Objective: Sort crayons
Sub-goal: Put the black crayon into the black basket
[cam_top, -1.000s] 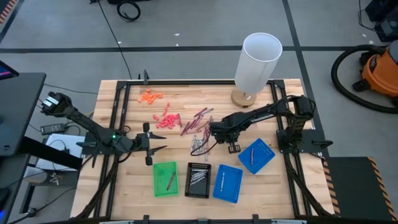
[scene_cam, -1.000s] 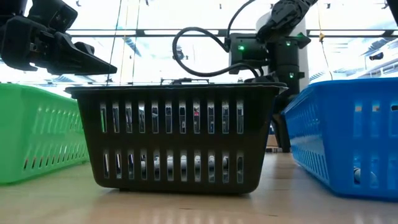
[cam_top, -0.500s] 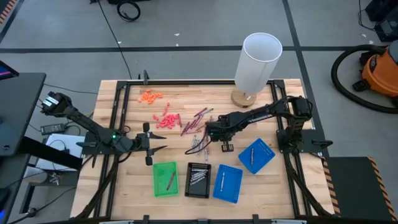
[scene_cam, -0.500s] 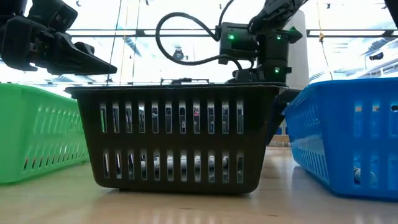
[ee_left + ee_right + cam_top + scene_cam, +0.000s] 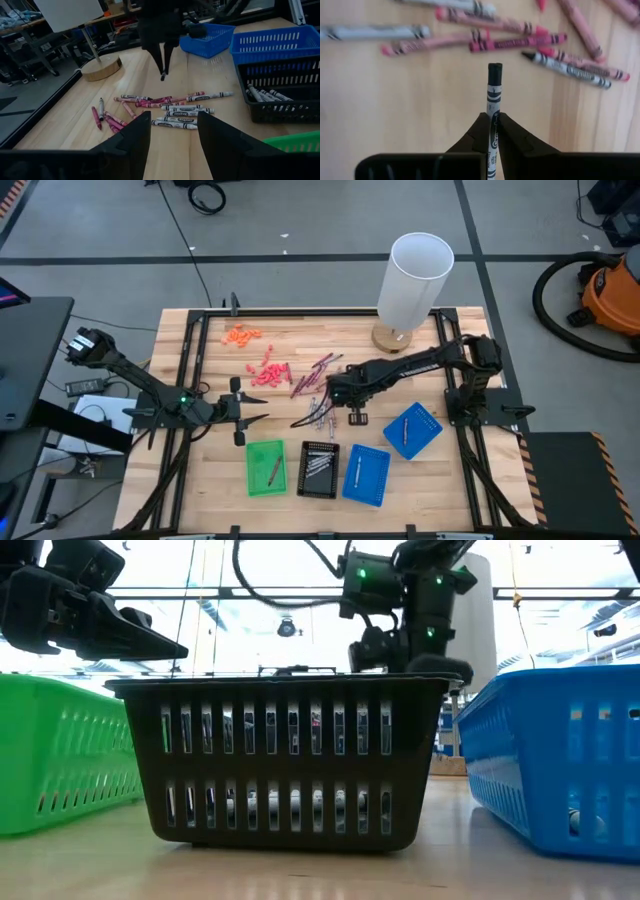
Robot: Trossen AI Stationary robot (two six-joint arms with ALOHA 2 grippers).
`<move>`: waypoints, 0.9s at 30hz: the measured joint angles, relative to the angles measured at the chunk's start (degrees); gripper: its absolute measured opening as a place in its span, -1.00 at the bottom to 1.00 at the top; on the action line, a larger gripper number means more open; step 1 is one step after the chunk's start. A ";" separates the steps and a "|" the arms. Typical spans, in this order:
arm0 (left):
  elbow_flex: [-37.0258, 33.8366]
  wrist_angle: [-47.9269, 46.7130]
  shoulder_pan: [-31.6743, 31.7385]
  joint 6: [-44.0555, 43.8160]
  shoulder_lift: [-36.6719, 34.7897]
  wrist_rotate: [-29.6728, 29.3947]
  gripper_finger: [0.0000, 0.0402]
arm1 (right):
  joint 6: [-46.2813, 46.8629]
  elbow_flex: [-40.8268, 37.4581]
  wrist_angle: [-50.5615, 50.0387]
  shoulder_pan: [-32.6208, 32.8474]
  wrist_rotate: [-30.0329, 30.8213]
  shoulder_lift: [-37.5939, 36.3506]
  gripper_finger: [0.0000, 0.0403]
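Note:
Thin crayons, maroon-purple and silvery grey, lie loose on the wooden table [image 5: 318, 385], and show in the left wrist view [image 5: 165, 107] and the right wrist view [image 5: 520, 42]. My right gripper [image 5: 330, 392] hovers above this pile, shut on one silvery grey crayon [image 5: 494, 90]. My left gripper [image 5: 245, 417] waits open and empty at the table's left, level, fingers toward the pile [image 5: 172, 132]. Grey crayons lie in the black tray [image 5: 320, 470]; single crayons lie in the green tray [image 5: 265, 468] and both blue trays [image 5: 366, 475]. My right gripper pinches the grey crayon's wrapped shaft [image 5: 493, 116] between its two fingers, the crayon lying crosswise to them. The fingers point down from above [image 5: 162, 55]. The crayon's dark tip [image 5: 495, 67] sticks out sideways from the fingertips, about level and clear of the table.
A white cylinder on a round wooden base [image 5: 415, 280] stands at the far edge. Stubby orange bits [image 5: 241, 334] and coral-pink bits [image 5: 268, 372] lie far left of the pile. The second blue tray [image 5: 412, 430] sits tilted at the right.
My right gripper has gone toward the table's left edge, over the crayon pile, staying shut on the grey crayon. In the low view it has also risen a little.

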 joint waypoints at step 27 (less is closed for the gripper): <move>0.00 0.01 0.00 -0.15 0.01 0.00 -0.14 | 4.37 10.10 2.75 9.07 -1.66 -0.15 -0.86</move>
